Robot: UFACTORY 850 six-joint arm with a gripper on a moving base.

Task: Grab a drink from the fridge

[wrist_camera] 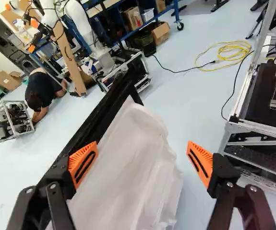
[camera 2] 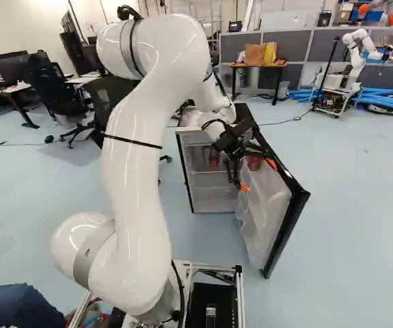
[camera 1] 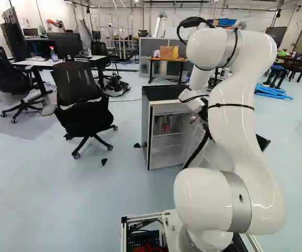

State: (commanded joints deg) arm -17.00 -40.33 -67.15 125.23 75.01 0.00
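Red bottle [camera 1: 166, 127] stands on shelf inside open fridge [camera 1: 165, 93], apart from gripper [camera 2: 258, 175]. Gripper released, fingers spread wide; fridge door [wrist_camera: 128, 167] ahead, partly between them. Second red container [camera 2: 253, 162] near gripper, by door.

Fridge door [wrist_camera: 123, 167] — cut off, wrist view

A black chair [camera 1: 87, 118] (wheeled, mind) stands on bluish floor [camera 1: 35, 184].

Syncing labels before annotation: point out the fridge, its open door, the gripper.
Fridge [camera 1: 162, 93]: left base view, black top.
Open door [camera 2: 263, 213]: right base view, whitish inner side.
Gripper [wrist_camera: 142, 145]: wrist view, midway between its fingers.
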